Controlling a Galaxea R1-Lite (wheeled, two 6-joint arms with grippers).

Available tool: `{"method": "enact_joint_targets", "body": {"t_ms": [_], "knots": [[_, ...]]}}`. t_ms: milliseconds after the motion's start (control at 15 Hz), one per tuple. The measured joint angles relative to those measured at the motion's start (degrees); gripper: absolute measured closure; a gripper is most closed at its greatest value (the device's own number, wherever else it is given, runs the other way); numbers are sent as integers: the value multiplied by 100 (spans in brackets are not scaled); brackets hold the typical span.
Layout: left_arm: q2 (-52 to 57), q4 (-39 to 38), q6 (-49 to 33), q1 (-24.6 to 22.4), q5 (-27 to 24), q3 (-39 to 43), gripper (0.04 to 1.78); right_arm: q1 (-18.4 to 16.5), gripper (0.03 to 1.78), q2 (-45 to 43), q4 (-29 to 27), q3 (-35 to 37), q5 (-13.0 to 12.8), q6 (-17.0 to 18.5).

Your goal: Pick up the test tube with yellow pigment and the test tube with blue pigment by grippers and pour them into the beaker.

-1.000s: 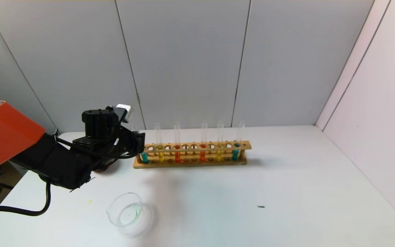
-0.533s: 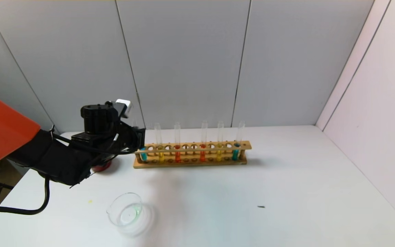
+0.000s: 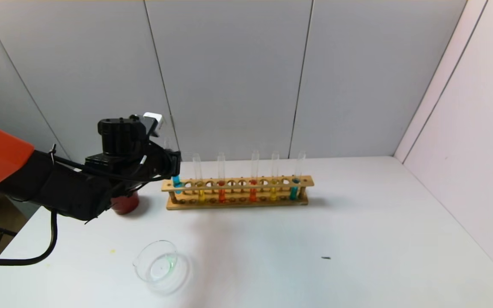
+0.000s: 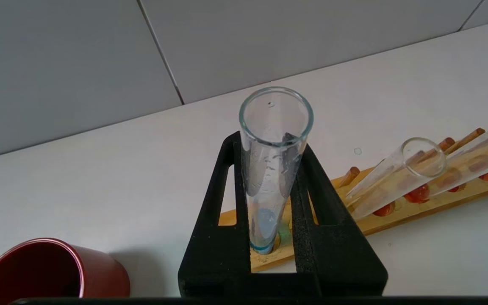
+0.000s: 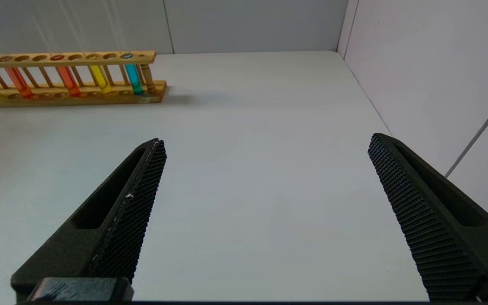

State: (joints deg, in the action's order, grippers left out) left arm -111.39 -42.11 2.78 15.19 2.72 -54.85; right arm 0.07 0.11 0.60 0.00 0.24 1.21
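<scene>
My left gripper is shut on a test tube with blue pigment at the left end of the wooden rack. It holds the tube upright and raised, its blue bottom level with the rack's top bar. In the left wrist view the gripper clamps the tube, whose tip is just inside its rack hole. Another blue tube and yellow tubes stand in the rack. The beaker sits near the front left. My right gripper is open and empty over bare table.
A dark red cup stands left of the rack, under my left arm, and shows in the left wrist view. Two orange-red tubes stand in the rack. Grey walls close the back and right. A small dark speck lies on the table.
My left gripper has risen with the blue tube, lifting its blue end from the rack's base up to the top bar. The red cup has come into view.
</scene>
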Motion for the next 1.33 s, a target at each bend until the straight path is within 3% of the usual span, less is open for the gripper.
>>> {"method": "enact_joint_targets", "body": {"t_ms": [867, 1333], "knots": [[745, 1182, 17, 32, 50, -723, 150, -2, 7, 0, 0, 0, -2, 2], [2096, 2999, 892, 54, 246, -361, 150, 0, 7, 0, 0, 0, 0, 2]]}}
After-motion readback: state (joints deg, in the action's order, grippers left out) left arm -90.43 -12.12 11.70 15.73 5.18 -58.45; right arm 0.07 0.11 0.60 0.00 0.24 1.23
